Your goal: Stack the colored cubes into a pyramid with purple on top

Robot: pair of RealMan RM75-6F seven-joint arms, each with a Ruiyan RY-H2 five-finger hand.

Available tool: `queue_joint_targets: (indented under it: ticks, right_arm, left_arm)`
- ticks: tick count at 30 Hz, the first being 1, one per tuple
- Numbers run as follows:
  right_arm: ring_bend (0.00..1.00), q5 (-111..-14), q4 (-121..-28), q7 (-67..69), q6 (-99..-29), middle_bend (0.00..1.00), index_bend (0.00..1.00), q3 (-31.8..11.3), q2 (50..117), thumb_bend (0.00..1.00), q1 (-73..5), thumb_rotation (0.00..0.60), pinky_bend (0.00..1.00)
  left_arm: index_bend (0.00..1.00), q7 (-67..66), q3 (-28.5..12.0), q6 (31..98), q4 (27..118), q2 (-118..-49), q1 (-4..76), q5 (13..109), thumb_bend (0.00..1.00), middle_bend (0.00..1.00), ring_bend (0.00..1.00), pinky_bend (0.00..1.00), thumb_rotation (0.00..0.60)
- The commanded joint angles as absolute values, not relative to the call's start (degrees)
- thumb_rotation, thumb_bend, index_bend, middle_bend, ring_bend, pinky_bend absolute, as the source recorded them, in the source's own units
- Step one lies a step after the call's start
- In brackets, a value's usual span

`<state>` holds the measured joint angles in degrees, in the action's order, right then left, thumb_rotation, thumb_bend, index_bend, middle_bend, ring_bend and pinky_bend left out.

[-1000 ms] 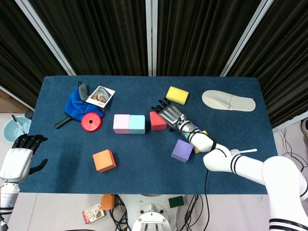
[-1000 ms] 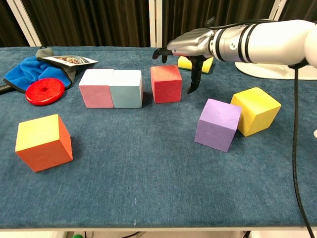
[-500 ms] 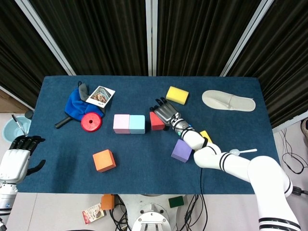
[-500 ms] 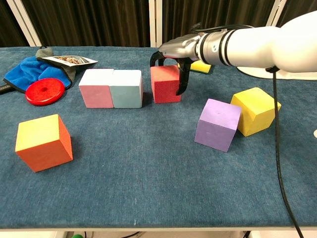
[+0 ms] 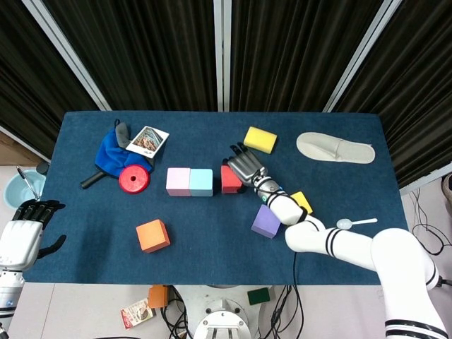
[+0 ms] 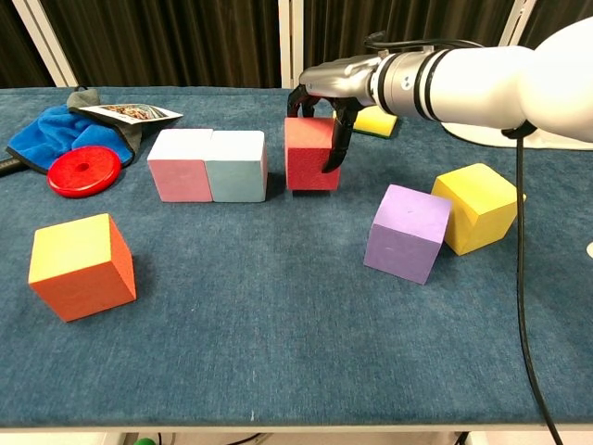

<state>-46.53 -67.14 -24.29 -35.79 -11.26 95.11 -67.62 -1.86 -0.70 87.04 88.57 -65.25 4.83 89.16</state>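
- Two hands show: the right hand (image 6: 326,93) grips the red cube (image 6: 310,153), just right of the light-blue cube (image 6: 236,165).
- Left hand (image 5: 25,233) holds nothing, fingers extended and thumb spread apart.
- Purple cube (image 6: 406,232) sits well right of that blue cube.

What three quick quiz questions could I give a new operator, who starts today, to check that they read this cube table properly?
1. True or false: the right hand grips the red cube.
2. Which cube touches the pink cube? A) orange B) light blue C) purple
3. Fill in: the purple cube sits beside the ______ cube, nearer the robot than the red one.

Key
1. True. In the chest view the fingers wrap the red cube's top and right side.
2. B. The light blue cube stands flush against it; the orange cube sits apart, near the front edge.
3. Yellow. The yellow cube lies just right of the purple one.
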Motion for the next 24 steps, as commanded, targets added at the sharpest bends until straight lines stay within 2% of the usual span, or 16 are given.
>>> queue_joint_targets:
  ticks: [1,10,24]
  right_arm:
    - [0.05,-41.80,-69.04,-27.56,-37.60,0.39,0.38,-10.89,95.62,0.13,-68.55,0.600,0.00]
    - [0.05,-35.63,-67.79,-31.53,-38.82,0.39,0.38,-10.54,98.93,0.13,-71.14,0.600,0.00]
    - [0.05,-34.34,-64.68,-32.58,-39.22,0.38,0.38,-10.83,101.19,0.13,-72.49,0.600,0.00]
  left_arm:
    - [0.25,-1.49,-0.61,87.21,88.22,-65.45,4.61,89.11,0.19,0.23,0.21,0.16,0.600]
    - [0.25,-0.21,-0.55,87.25,86.76,-66.02,4.35,88.98,0.19,0.23,0.21,0.16,0.600]
    - [0.25,0.95,-0.73,86.75,85.39,-66.34,4.48,88.64,0.19,0.23,0.21,0.16,0.600]
